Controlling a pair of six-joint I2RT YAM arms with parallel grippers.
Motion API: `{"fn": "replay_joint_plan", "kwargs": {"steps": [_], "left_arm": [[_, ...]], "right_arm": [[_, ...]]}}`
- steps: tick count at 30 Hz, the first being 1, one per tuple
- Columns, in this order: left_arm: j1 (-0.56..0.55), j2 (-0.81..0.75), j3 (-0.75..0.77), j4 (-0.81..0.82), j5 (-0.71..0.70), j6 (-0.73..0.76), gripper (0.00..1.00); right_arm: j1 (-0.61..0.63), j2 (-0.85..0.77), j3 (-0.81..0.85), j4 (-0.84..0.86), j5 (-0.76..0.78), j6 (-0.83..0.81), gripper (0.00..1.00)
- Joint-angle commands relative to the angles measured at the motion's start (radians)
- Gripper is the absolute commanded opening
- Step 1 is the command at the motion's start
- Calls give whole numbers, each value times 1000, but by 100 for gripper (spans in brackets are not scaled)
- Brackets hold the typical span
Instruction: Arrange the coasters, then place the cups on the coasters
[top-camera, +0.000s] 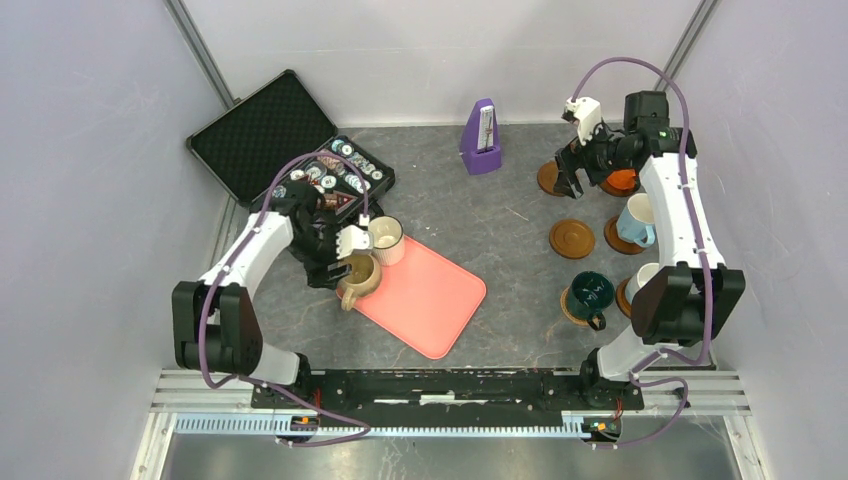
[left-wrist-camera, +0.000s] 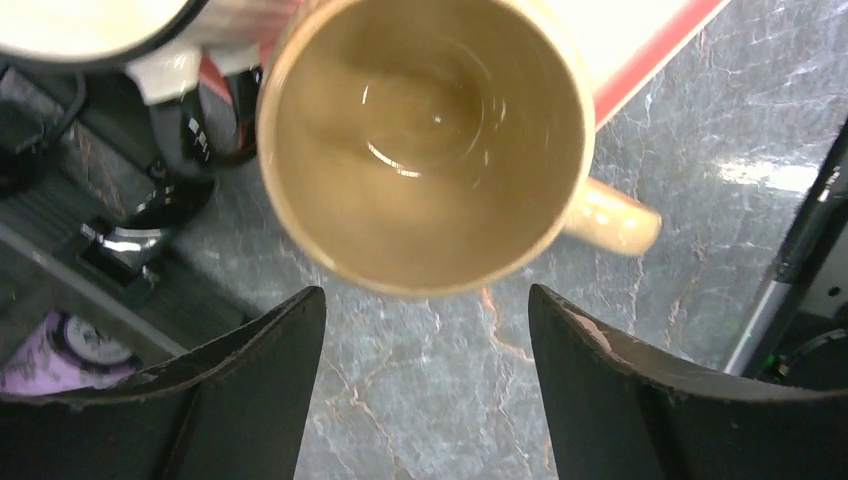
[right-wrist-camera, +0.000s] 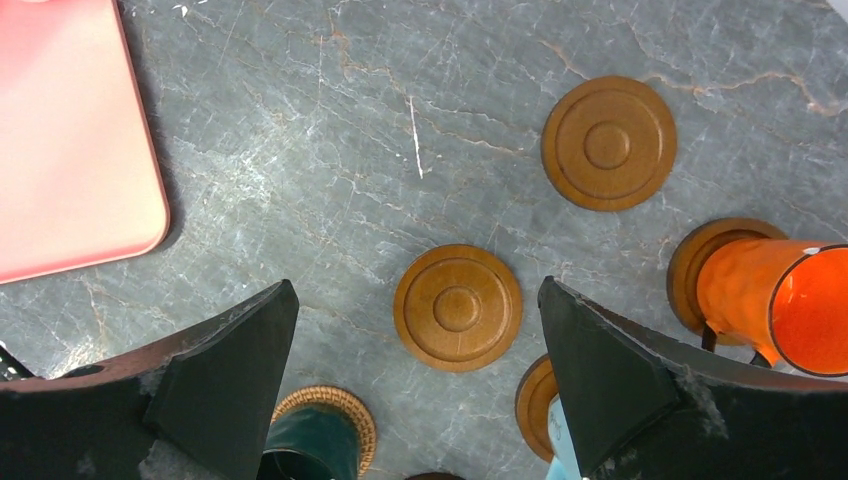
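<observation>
Overhead: tan-beige mug (top-camera: 358, 272) upright at the left edge of the pink tray (top-camera: 430, 300), on it or beside it not determinable. White dark-rimmed mug (top-camera: 385, 238) just behind, left gripper (top-camera: 335, 252) just beside.

Left wrist only: fingers (left-wrist-camera: 250, 370) parted, nothing between them, mug rim just beyond the tips.

Right side of tabletop (top-camera: 500, 220): orange mug (top-camera: 622, 180), light blue mug (top-camera: 636, 220) and teal mug (top-camera: 590, 292), each on a coaster.

Right wrist only: right gripper (right-wrist-camera: 416, 285) wide, empty, above bare coasters (right-wrist-camera: 457, 307). Woven tan coaster (right-wrist-camera: 350, 405) under the teal mug.

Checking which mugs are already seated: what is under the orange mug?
A brown coaster sits under the orange mug. Only an arc of its rim shows beside the mug; the rest of the coaster is covered by the mug.
</observation>
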Motion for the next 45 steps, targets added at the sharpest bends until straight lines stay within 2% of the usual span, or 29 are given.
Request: {"fn": "replay_joint_plan", "kwargs": {"steps": [1, 8, 17, 21, 27, 31, 35, 39, 41, 43, 45], "left_arm": [[-64, -31, -66, 132, 18, -65, 79], [-180, -89, -144, 220, 20, -255, 78], [-402, -150, -206, 468, -51, -754, 79], [-485, -135, -227, 587, -132, -972, 79], [-569, -86, -223, 734, -251, -1224, 78], [-619, -36, -189, 764, -308, -1363, 78], [-663, 24, -129, 762, -329, -1432, 79], [-668, 32, -76, 718, -306, -1453, 82], [-665, -2, -68, 686, -297, -1431, 87], [-644, -51, -66, 647, -274, -1421, 98], [-586, -107, -64, 609, -191, -1433, 100]], "right_arm": [[2, -16, -13, 20, -19, 24, 98], [2, 5, -9, 22, -18, 25, 98], [3, 11, -59, 38, -10, 34, 98], [2, 4, -86, 42, -6, 35, 98], [2, -14, -142, 52, 3, 31, 98], [4, -53, -229, 90, 3, 58, 98], [25, -116, -359, 162, 11, 90, 98], [123, -158, -463, 192, 54, 103, 98], [178, -172, -511, 204, 63, 117, 98], [241, -191, -562, 233, 68, 139, 98], [311, -204, -605, 272, 70, 169, 98]]}}
